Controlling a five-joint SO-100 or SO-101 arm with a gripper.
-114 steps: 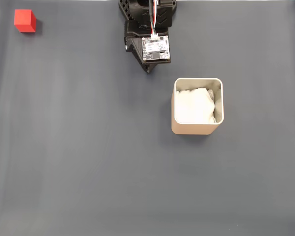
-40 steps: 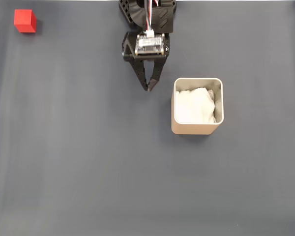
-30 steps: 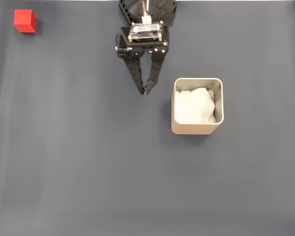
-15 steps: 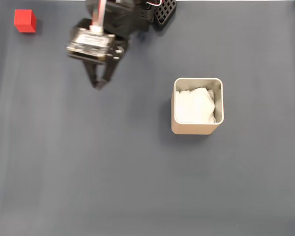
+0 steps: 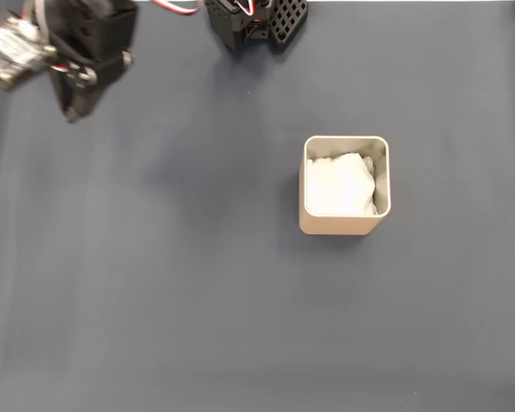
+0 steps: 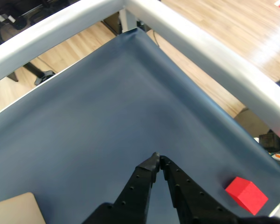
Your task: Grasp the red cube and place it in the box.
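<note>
In the fixed view my gripper hangs over the table's top left corner, and the arm above it hides the red cube. The wrist view shows the red cube on the dark mat, low at the right, well to the right of my gripper. The two black fingers meet at their tips, shut, with nothing between them. The beige box, white padding inside, stands right of centre in the fixed view, far from the gripper. A corner of the box appears at the wrist view's bottom left.
The arm's black base sits at the top edge of the dark grey mat. In the wrist view a silver metal frame rail borders the mat's corner, with wooden floor beyond it.
The arm swung from the top centre to the top left corner and now covers the cube in the fixed view. The box has not moved.
</note>
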